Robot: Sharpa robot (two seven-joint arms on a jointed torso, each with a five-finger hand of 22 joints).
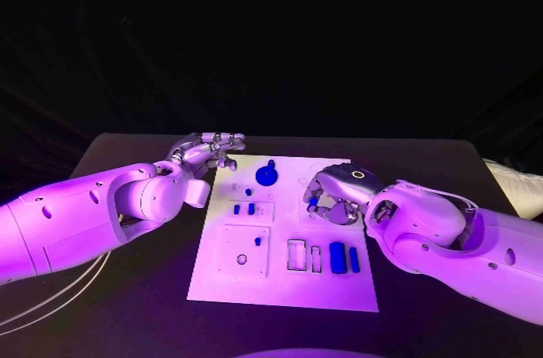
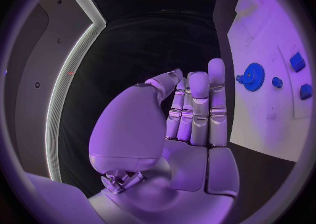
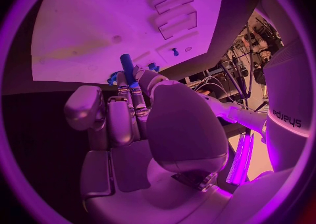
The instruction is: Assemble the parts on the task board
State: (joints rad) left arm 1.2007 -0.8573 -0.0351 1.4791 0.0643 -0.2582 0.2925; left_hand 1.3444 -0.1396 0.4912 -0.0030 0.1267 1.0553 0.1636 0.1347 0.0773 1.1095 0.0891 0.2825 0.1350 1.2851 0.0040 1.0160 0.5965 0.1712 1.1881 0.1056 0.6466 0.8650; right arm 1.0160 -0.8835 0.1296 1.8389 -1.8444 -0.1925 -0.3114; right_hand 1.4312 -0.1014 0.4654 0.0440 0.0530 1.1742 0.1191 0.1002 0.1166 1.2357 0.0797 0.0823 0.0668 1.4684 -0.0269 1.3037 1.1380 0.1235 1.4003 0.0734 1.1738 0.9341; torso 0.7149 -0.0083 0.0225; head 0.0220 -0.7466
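Head view: the task board [image 1: 283, 287] lies in the middle of the worktop [image 1: 136, 319]. The right hand [image 1: 337, 195] hovers over the board's right edge. The left hand [image 1: 207, 150] is at the board's far left corner, holding nothing. A blue gear [image 1: 267, 173] sits near the far edge; two blue bars [image 1: 344, 258] lie toward the near right, next to empty rectangular slots [image 1: 304, 255]. Small blue pegs [image 1: 245, 209] stand in a recessed plate on the left half.

Left wrist view: the left hand's fingers [image 2: 197, 110] are extended side by side and released, off the board's edge. The gear shows on the board beyond them.

Right wrist view: the right hand's fingers [image 3: 131, 97] are closed on a blue cylindrical pin [image 3: 128, 68], which projects past the fingertips over the board.

Procedure, judged from these views: the step in hand is probably insertion of the pin. Align its axis square to the board above the target hole before lowering. Descend slowly; stop if it binds and re-centre. Keep the left hand clear, or use it to steady the board.
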